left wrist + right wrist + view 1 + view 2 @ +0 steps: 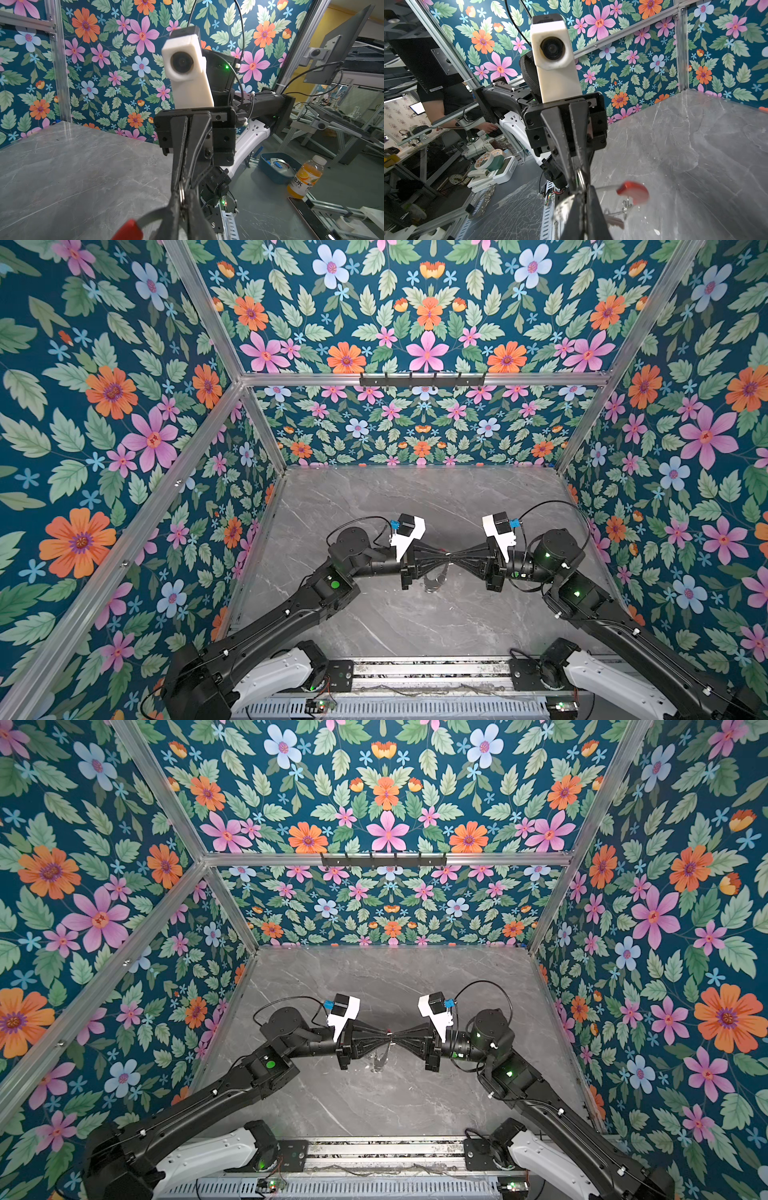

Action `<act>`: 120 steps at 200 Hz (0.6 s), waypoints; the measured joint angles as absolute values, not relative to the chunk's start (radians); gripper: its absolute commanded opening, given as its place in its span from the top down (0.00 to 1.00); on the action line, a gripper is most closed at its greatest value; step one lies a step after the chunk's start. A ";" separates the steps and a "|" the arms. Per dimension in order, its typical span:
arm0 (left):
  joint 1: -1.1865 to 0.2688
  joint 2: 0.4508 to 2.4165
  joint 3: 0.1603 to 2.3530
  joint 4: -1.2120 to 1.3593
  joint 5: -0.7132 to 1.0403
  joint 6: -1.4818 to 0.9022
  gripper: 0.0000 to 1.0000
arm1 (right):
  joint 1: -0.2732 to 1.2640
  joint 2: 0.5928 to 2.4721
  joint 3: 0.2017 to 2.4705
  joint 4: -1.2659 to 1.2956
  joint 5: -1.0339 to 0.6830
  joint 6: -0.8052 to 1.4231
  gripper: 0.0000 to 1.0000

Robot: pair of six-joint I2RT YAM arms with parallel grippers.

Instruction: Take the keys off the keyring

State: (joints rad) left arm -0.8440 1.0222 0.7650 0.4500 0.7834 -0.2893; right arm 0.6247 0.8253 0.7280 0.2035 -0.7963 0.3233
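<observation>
Jaws meet; table [374,626] edges well apart.

Keyring [606,187] — shiny metal, glossy red sleeve [633,192]; table [695,145] — polished stone-look.

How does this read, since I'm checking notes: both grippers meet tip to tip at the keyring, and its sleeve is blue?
The colour is wrong: the right wrist view shows the sleeve on the keyring is red. The left gripper and right gripper do meet tip to tip there.
</observation>
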 measured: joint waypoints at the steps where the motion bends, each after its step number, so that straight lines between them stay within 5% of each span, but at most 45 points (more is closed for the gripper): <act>1: -0.844 1.022 0.765 0.450 0.783 -0.289 0.65 | 0.625 0.825 0.728 0.203 -0.796 0.323 1.00; 43: -0.844 0.974 0.770 0.421 0.713 -0.286 0.50 | 0.625 0.815 0.737 0.174 -0.788 0.319 1.00; 120: -0.844 0.987 0.867 0.195 0.666 -0.204 0.55 | 0.625 0.822 0.811 0.025 -0.762 0.262 1.00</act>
State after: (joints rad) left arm -0.8440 0.9867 0.8665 0.1951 0.6659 -0.2035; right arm 0.6250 0.8219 0.8108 0.0254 -0.7624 0.2615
